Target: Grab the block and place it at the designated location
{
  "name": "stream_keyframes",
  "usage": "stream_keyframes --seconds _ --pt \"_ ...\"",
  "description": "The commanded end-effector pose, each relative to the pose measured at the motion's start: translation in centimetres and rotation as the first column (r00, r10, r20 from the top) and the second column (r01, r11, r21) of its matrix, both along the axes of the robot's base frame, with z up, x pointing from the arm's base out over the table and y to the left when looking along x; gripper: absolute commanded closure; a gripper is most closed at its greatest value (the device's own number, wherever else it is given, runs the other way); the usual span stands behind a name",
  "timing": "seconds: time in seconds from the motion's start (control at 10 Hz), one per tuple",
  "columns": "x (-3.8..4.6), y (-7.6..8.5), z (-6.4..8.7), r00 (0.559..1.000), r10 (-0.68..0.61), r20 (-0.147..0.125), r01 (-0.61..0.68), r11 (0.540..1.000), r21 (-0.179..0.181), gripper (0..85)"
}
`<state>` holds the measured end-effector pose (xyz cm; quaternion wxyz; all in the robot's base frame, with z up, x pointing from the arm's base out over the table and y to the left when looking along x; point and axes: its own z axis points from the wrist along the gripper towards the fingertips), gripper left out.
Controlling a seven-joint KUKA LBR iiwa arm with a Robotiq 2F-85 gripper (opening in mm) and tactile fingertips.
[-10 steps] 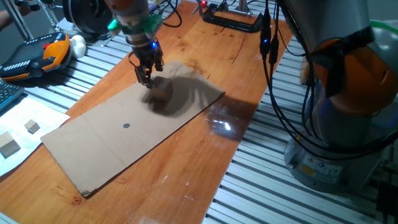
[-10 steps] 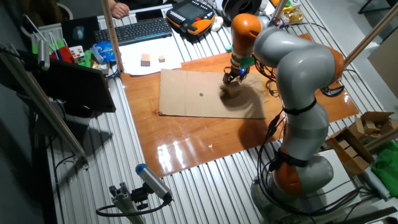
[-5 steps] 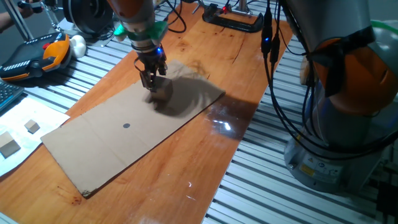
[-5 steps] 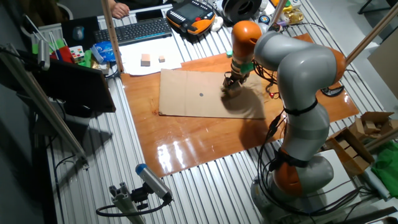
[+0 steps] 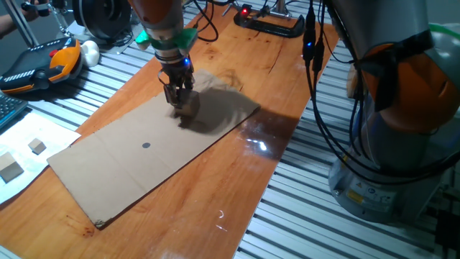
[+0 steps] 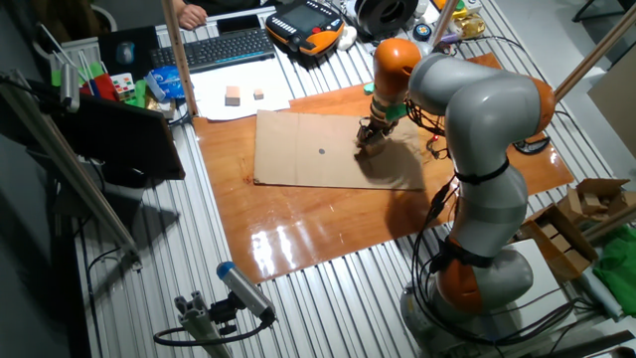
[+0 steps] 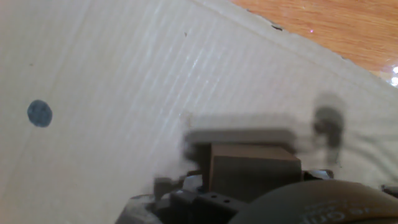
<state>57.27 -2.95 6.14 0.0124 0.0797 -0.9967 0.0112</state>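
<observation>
Your table (image 5: pixel 237 180) carries the cardboard sheet (image 5: pixel 108 173), and the arm reaches down over the sheet's far end, well apart from the dark dot (image 5: pixel 146 145) that marks the designated location. The end effector (image 5: pixel 177 103) is low there, its tips still above the sheet. In the hand view the block (image 7: pixel 252 169) sits right at the fingers, standing on the cardboard, with the dot (image 7: pixel 39 114) far off to the left. You cannot tell from these pictures whether the fingers are closed on the block or only straddling it; the close fixed view shows part of the block, but not whether the fingers touch it.

Judging from that, you are at the grasp. Keep the fingers square to two opposite faces, close gently and evenly so the cube does not twist, and lift straight up before swinging toward the dot.

Compared with a second ago, the end effector has come down and shifted slightly along the sheet, from hovering above the shadow to sitting in it.
</observation>
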Motion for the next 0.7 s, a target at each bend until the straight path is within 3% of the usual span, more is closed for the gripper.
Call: stream_keyframes --seconds 0.0,0.3,0.4,0.6 --pt "-0.01 0.0 -0.1 1.000 -0.001 0.005 0.001 1.000 0.003 19.0" --pt "-0.06 0.0 -0.2 0.999 0.000 0.034 0.000 1.000 -0.006 33.0" --pt "0.04 0.2 0.0 1.000 -0.003 0.031 0.004 1.000 -0.006 39.0" --pt "0.28 0.8 1.1 1.000 -0.015 -0.005 0.015 1.000 0.001 52.3"
